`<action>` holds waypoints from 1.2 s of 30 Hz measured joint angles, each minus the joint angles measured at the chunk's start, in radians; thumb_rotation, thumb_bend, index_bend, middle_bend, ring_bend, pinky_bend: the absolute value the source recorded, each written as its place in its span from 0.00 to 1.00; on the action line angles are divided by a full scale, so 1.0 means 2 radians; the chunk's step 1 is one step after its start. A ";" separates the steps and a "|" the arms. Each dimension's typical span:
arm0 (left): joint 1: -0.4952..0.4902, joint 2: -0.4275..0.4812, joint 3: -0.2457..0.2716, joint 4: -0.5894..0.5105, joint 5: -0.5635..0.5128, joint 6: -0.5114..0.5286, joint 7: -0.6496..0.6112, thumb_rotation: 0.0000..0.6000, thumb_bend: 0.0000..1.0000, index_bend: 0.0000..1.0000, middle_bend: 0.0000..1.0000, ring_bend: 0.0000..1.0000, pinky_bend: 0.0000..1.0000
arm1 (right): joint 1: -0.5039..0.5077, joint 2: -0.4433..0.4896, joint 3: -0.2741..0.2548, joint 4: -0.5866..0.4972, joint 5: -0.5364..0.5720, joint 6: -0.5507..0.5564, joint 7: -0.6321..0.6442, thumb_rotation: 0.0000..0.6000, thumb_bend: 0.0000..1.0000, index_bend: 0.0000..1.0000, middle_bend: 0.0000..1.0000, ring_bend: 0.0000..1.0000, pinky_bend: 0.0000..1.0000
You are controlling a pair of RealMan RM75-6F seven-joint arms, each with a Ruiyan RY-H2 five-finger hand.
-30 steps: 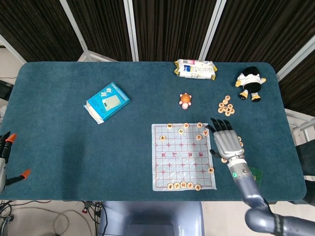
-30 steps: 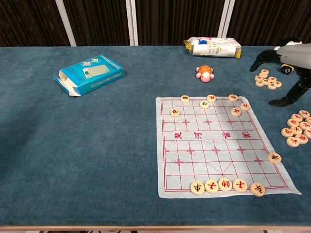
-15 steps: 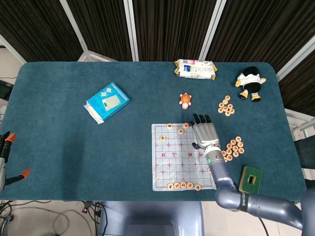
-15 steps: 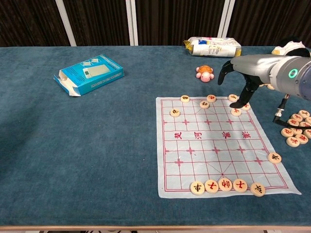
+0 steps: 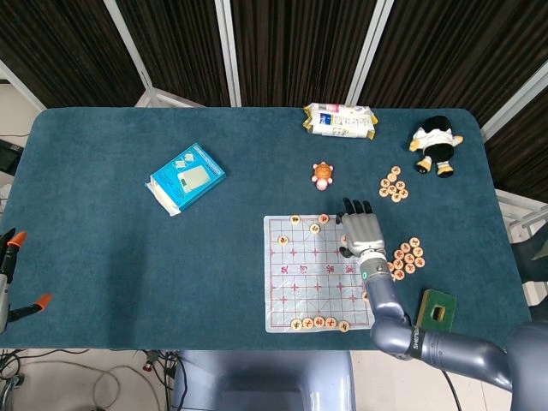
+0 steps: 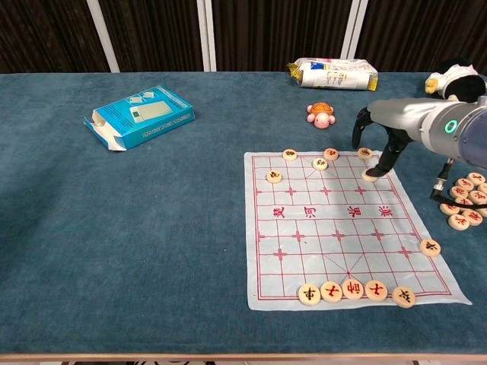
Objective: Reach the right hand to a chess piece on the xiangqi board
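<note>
The xiangqi board (image 6: 335, 220), a pale sheet with red lines, lies at the front right of the table, also seen in the head view (image 5: 312, 270). Round wooden pieces sit along its far edge (image 6: 290, 154) and in a row on its near edge (image 6: 351, 289). My right hand (image 6: 378, 137) hangs over the board's far right corner, fingers spread and pointing down, holding nothing. One fingertip (image 6: 374, 172) touches a piece (image 6: 370, 177) there. Another piece (image 6: 365, 153) lies just behind it. In the head view this hand (image 5: 360, 229) covers that corner. My left hand shows at the left edge of the head view.
Loose pieces lie off the board to its right (image 6: 464, 201), with a second pile further back (image 5: 394, 184). A turtle toy (image 6: 322, 114) sits just beyond the board. A blue box (image 6: 141, 115), a snack packet (image 6: 333, 74), a plush doll (image 5: 437, 144) and a green pad (image 5: 437, 310) are around.
My right hand swung left from beside the loose pieces onto the board's far right corner, then dropped until a fingertip met a piece there.
</note>
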 measured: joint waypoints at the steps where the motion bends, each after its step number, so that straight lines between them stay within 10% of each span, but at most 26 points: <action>1: 0.000 0.000 0.000 0.000 0.000 0.000 0.000 1.00 0.01 0.00 0.00 0.00 0.05 | 0.001 -0.001 -0.001 0.003 -0.001 0.000 0.002 1.00 0.35 0.34 0.00 0.00 0.00; 36: -0.001 -0.005 -0.001 0.000 -0.003 0.000 0.012 1.00 0.01 0.00 0.00 0.00 0.05 | 0.008 -0.028 -0.026 0.070 -0.003 -0.019 0.040 1.00 0.34 0.43 0.00 0.00 0.00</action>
